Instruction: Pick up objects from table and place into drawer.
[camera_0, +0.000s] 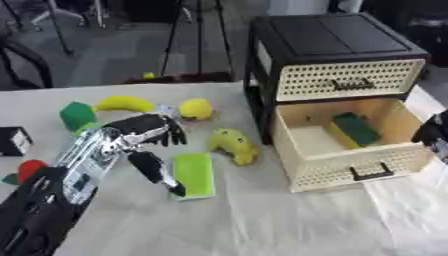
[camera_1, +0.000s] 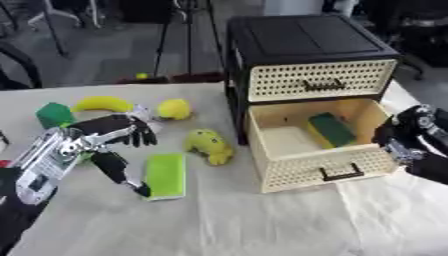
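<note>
A flat light-green sponge (camera_0: 194, 175) lies on the white cloth in front of me. My left hand (camera_0: 140, 134) hovers just left of it, open, fingers spread toward the far side and thumb pointing down at the sponge's near left corner. A yellow curved toy (camera_0: 234, 145) lies to the right of the sponge. The lower drawer (camera_0: 325, 165) of the black cabinet (camera_0: 328, 35) stands pulled out, with a green and yellow sponge (camera_0: 353, 129) inside. My right hand (camera_1: 409, 137) is at the drawer's right wall.
Behind my left hand lie a banana (camera_0: 125, 103), a yellow round fruit (camera_0: 196, 108) and a green block (camera_0: 78, 116). A red piece (camera_0: 31, 169) and a black-and-white cube (camera_0: 13, 141) sit at the left edge. The upper drawer (camera_0: 350, 80) is closed.
</note>
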